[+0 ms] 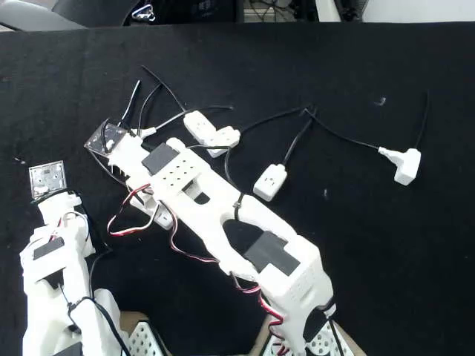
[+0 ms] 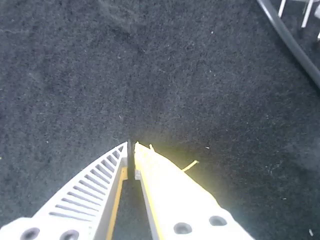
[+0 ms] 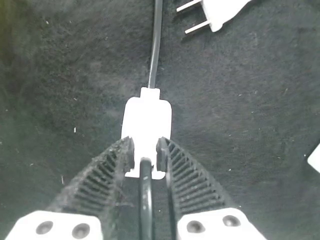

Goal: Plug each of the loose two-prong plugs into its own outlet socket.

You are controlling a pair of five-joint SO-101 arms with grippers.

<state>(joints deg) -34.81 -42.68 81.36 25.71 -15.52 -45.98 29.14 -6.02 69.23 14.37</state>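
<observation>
Currently right gripper (image 3: 145,150) clenched on white connector (image 3: 146,117) near its end; cord (image 3: 156,45) drag could twist it loose; two-prong plug (image 3: 225,11) lies near, unplugged; left gripper (image 2: 131,147) closed, empty.

Nothing legible anywhere: no words, numbers, labels or signs to read. Fine dotted pattern on the small square board (image 1: 48,178) at the tip of an arm, too small to make out.
</observation>
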